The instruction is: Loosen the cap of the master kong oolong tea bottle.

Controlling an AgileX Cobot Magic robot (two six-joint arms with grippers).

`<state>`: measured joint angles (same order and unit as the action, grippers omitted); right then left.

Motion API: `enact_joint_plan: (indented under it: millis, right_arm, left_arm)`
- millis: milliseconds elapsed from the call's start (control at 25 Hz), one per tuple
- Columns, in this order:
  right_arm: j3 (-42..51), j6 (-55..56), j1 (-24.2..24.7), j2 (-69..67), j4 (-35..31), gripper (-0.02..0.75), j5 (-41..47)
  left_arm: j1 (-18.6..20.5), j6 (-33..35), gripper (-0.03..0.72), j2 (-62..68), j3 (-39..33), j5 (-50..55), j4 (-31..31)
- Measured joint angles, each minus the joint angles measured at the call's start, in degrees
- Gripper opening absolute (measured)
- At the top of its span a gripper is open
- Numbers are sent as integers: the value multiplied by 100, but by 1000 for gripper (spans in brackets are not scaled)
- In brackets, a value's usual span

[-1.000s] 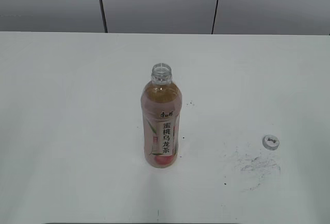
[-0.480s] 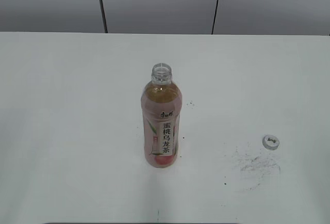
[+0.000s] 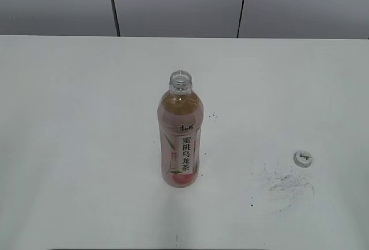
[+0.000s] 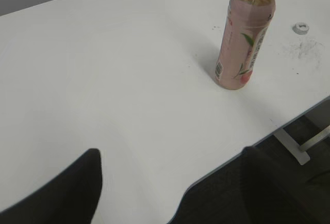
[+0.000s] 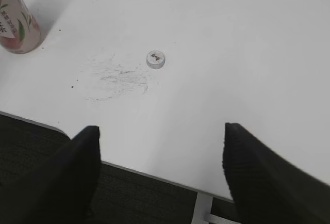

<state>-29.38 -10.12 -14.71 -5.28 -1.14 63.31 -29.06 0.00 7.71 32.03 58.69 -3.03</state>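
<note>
The master kong oolong tea bottle (image 3: pixel 180 136) stands upright mid-table with its neck open and no cap on it; it also shows in the left wrist view (image 4: pixel 244 38) and at the right wrist view's top left corner (image 5: pixel 18 20). The cap (image 3: pixel 302 158) lies on the table to the bottle's right, top up; it also shows in the right wrist view (image 5: pixel 155 59) and the left wrist view (image 4: pixel 300 27). My left gripper (image 4: pixel 170 159) is open and empty over the table's front edge. My right gripper (image 5: pixel 161 136) is open and empty near the front edge, short of the cap. Neither gripper shows in the exterior view.
The white table (image 3: pixel 86 117) carries a patch of dark scuff marks (image 3: pixel 285 182) just in front of the cap. The table's front edge (image 5: pixel 154 175) and a metal leg (image 4: pixel 294 149) show in the wrist views. A grey panelled wall (image 3: pixel 179 2) stands behind.
</note>
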Motion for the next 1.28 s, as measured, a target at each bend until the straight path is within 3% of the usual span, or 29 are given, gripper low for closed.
enact_joint_plan:
  millis: [240, 320, 560, 680, 1280]
  right_arm:
    - [0, 0, 15, 13, 0, 555, -6]
    - [0, 0, 163, 124, 0, 555, -6]
    - [0, 0, 1070, 559, 11, 554, -6]
    - [0, 0, 1171, 565, 13, 554, -5]
    - [0, 0, 1175, 571, 13, 554, -12]
  left_arm:
    - [87, 0, 490, -63, -7, 2, 5]
    - [478, 0, 490, -125, -7, 2, 5]
    - [2441, 0, 490, -675, -14, -4, -11]
    - [2879, 0, 490, -805, -20, 12, -18]
    - [2960, 0, 466, -809, -27, 6, -22]
